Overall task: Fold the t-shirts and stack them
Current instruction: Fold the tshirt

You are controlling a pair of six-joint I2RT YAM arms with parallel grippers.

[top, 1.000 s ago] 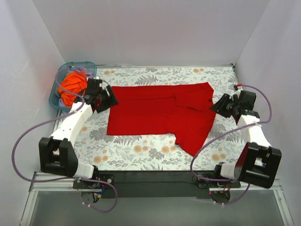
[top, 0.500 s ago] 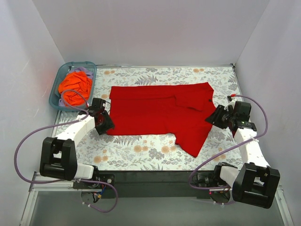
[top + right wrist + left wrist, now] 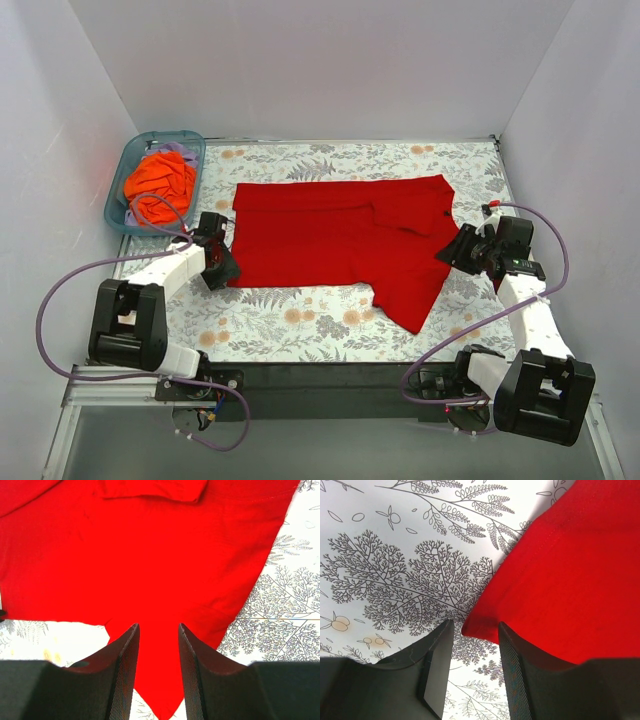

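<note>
The red t-shirt [image 3: 340, 240] lies spread on the floral table, partly folded, with a pointed flap toward the near right. The orange t-shirt [image 3: 160, 182] sits crumpled in the teal bin. My left gripper [image 3: 226, 270] is open and low at the red shirt's near left corner; in the left wrist view that corner [image 3: 485, 622] lies just beyond my fingertips [image 3: 472, 630]. My right gripper [image 3: 452, 248] is open at the shirt's right edge; in the right wrist view the red cloth [image 3: 150, 555] lies under and ahead of it [image 3: 157, 630].
The teal bin [image 3: 122, 190] stands at the far left corner of the table. White walls close in the table on the left, back and right. The floral tablecloth [image 3: 300, 320] shows bare in front of the shirt.
My left gripper has drawn back from near the bin to the shirt's near left corner. My right gripper has shifted slightly down and inward toward the shirt's right edge.
</note>
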